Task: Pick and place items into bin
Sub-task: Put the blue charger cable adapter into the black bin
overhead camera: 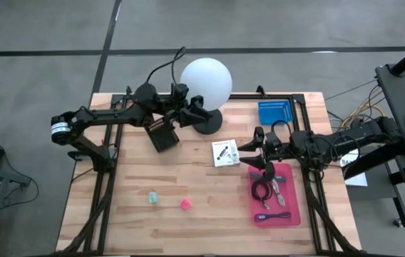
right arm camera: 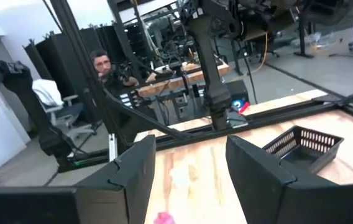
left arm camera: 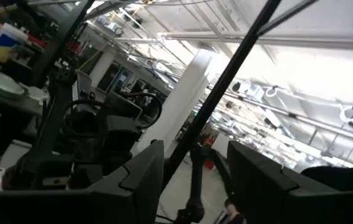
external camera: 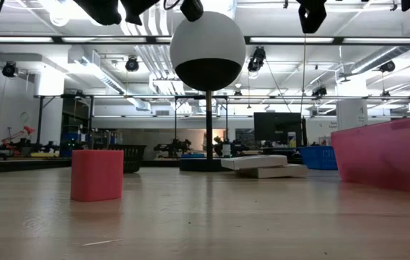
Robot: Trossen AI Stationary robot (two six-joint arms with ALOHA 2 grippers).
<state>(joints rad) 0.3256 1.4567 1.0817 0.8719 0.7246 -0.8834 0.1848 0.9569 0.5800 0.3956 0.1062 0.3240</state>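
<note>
1. The pink block (overhead camera: 185, 204) and green block (overhead camera: 152, 197) lay loose on the worktop (overhead camera: 188, 178); both looked light and rigid, best pinched across flat sides.
2. The right gripper (overhead camera: 254, 145) hovered beside the white flat box, jaws apart and empty.
3. The left gripper (overhead camera: 188, 106), by the lamp (overhead camera: 206, 82), was likewise parted.

No legible text anywhere on my feeds from the rig.

From my remote station I can make out dark print on the white printed flat box lying on the tabletop (overhead camera: 188, 178), but the marks are too small for me to read as words or numbers. I find no brand, label, number or sign that I can read on either arm, on the pink bin (overhead camera: 279, 203), or in the room beyond.
</note>
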